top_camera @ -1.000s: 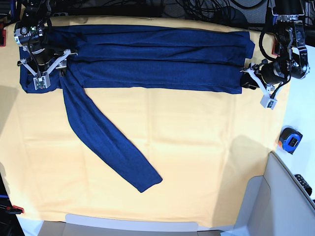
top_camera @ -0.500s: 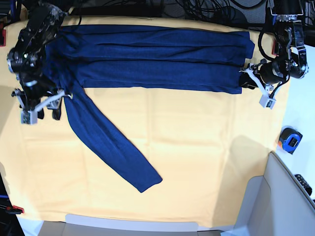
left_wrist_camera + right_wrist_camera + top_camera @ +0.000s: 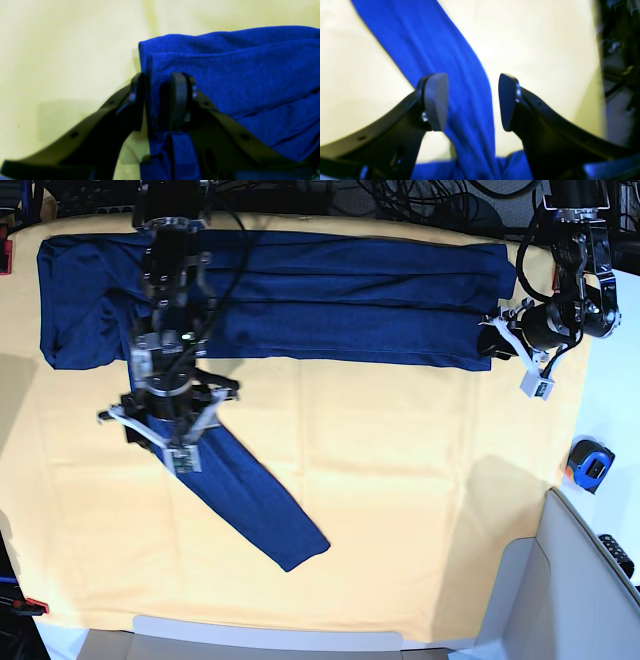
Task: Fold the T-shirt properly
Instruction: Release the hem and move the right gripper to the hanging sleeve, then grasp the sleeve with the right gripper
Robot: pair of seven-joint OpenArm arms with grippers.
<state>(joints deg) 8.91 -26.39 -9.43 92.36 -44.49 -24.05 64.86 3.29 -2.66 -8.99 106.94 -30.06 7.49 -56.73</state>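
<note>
Your left pincer (image 3: 157, 100) hangs part open above the hem edge of the T-shirt (image 3: 330, 290), which lies spread along the far side of the yellow surface (image 3: 400, 510). Your right pincer (image 3: 472, 100) hangs spread apart over the sleeve (image 3: 255, 500).

Sleeve partly hidden from us

We lose the T-shirt's (image 3: 330, 290) upper sleeve under the right gripper (image 3: 172, 442); the right wrist view blurs.

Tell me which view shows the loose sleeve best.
The base view: the sleeve of the T-shirt lies partly visible on the yellow cloth. The right wrist view shows a strip under the open right gripper; the left wrist view, none.
</note>
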